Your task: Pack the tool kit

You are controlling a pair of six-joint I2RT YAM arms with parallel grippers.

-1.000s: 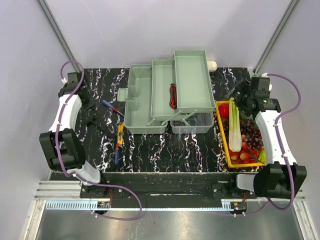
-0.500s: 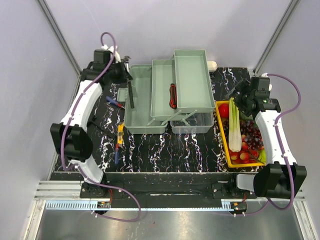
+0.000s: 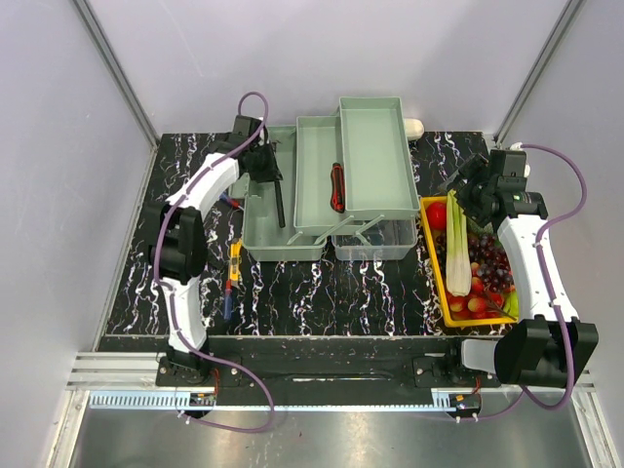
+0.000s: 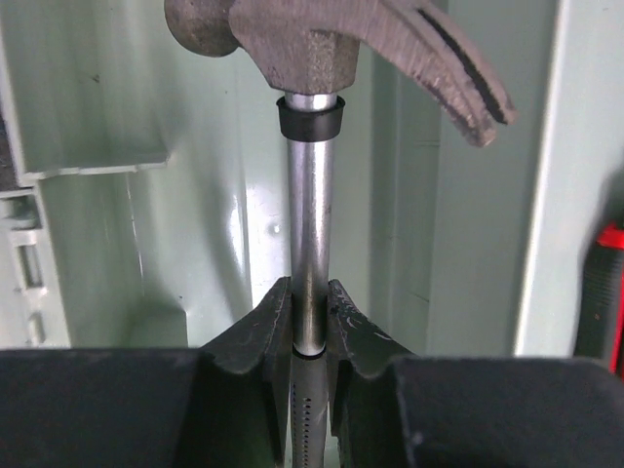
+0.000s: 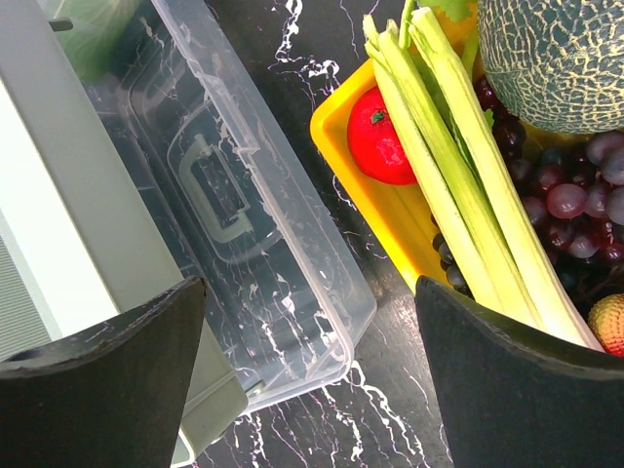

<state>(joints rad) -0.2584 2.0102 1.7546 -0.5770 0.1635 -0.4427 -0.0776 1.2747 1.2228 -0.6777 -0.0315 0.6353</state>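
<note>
Left wrist — left gripper (image 4: 310, 317) clamps hammer (image 4: 310, 210) shaft, head at 12 o'clock; right gripper (image 5: 307, 331) spread wide.

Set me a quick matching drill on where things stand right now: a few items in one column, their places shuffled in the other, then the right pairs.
Column one:
1. hammer
2. red-handled tool
3. yellow-handled tool
4. celery

Column two:
A. lying in the yellow tray
B. clamped in the left pincer
C. lying on the black table
D. lying in a pale green tray

Pairs: 1-B, 2-D, 3-C, 4-A.
</note>
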